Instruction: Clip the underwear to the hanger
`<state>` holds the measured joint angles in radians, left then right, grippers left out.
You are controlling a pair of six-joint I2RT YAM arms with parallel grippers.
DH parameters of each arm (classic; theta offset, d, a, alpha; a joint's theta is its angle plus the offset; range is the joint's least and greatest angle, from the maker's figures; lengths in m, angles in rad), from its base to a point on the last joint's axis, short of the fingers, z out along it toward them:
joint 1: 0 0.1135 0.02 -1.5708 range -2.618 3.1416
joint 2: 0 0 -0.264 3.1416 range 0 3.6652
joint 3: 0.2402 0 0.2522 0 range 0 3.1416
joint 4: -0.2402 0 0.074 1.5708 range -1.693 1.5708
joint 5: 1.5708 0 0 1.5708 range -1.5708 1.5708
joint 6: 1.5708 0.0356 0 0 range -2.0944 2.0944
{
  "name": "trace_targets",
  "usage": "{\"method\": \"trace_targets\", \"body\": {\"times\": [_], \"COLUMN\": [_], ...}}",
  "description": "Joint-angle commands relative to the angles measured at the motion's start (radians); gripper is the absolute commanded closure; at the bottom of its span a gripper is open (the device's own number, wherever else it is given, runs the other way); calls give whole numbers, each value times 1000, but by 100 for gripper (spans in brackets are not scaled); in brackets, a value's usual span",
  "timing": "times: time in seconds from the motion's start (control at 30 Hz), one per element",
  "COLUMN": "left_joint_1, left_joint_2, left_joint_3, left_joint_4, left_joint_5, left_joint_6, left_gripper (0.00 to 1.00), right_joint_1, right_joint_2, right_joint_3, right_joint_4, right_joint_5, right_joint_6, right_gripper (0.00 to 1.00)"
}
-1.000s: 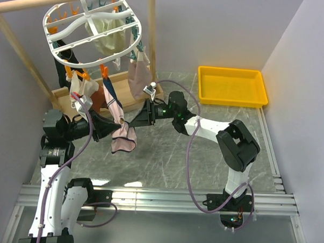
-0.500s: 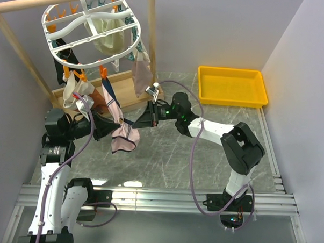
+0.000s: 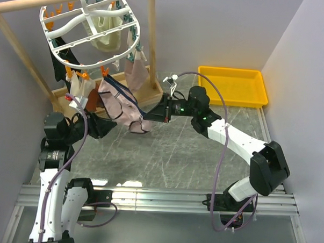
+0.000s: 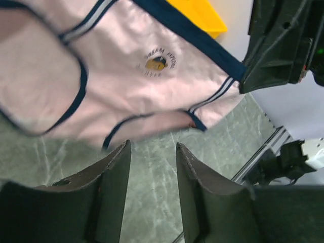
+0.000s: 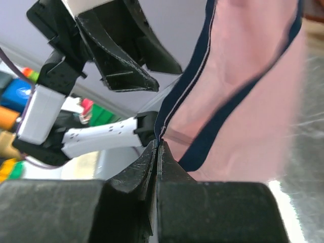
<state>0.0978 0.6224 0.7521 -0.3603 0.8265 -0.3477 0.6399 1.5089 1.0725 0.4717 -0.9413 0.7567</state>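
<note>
Hanging stretched below the hanger (image 3: 47,30), the underwear (image 3: 122,103) is pale pink with navy trim and a small printed logo, upper corner at an orange clip (image 3: 104,71). Right gripper (image 5: 157,147) pinches its navy-trimmed edge. Left gripper (image 4: 152,162) sits spread and empty just beneath the fabric.

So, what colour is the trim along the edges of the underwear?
Dark navy, on the pale pink underwear; the left wrist view shows it best.

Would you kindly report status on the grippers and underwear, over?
Left gripper open, empty, facing the underwear. Right gripper shut on its navy trim. Top corner looks pinned at an orange clothespin on the hanger. Nothing in the way.
</note>
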Motion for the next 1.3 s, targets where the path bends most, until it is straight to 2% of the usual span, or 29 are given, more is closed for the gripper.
{"method": "trace_targets", "body": {"times": [0.0,0.1,0.17,0.37,0.53,0.7,0.73,0.87,1.0,1.27], "left_joint_1": [2,0,2,-1,-67,-225,-236,-253,-279,-282], "left_joint_2": [-44,-73,-76,19,129,206,223,324,391,370], "left_joint_3": [14,-42,-63,-145,-192,-207,-214,-221,-211,-214], "left_joint_4": [-29,-19,-3,245,431,590,619,766,901,913], "left_joint_5": [-47,-14,-6,-12,-114,-266,-303,-320,-322,-288], "left_joint_6": [-146,-269,-300,-417,-508,-550,-579,-663,-708,-708], "left_gripper": [59,66,69,81,86,87,87,87,86,83], "right_joint_1": [0,0,0,15,49,113,130,220,260,276], "right_joint_2": [-64,-82,-91,-78,-69,-47,-41,-3,65,168], "right_joint_3": [-8,-17,-17,7,33,81,101,135,150,159], "right_joint_4": [-94,-119,-134,-180,-209,-242,-249,-298,-320,-354], "right_joint_5": [85,108,122,139,168,199,214,288,344,522], "right_joint_6": [-117,-148,-178,-226,-260,-313,-341,-413,-462,-507], "right_gripper": [100,100,100,100,100,100,100,100,100,100]}}
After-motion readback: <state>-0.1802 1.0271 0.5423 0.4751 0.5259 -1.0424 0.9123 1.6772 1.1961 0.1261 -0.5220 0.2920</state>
